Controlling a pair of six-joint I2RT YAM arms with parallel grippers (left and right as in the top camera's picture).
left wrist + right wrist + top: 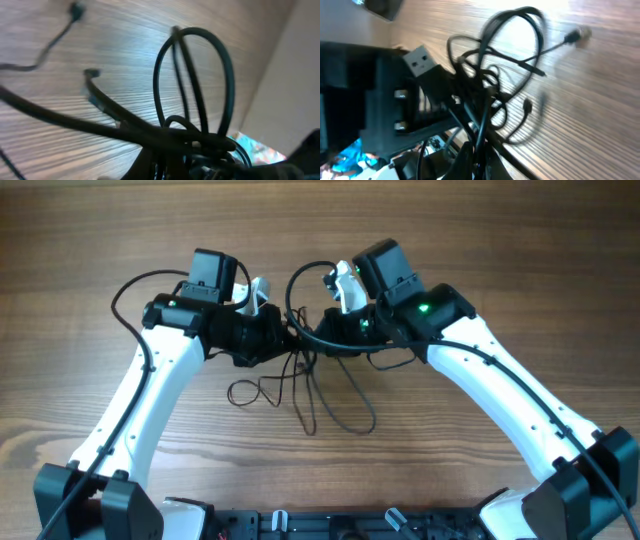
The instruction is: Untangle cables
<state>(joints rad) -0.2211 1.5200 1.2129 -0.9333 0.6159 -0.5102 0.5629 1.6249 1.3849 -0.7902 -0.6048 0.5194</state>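
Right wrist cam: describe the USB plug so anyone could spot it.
In the right wrist view, go from the wooden table to the knot of cables at centre. The USB plug sticks out at the knot's upper left: a flat silvery rectangle with two square holes, far broader than the slim plug at top right.

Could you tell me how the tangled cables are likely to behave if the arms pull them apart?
The cables will probably be floppy: their thin loops droop and curl loosely in the air. They look light, so they should move easily. The knot near the USB plug may tighten and snag rather than slide free.
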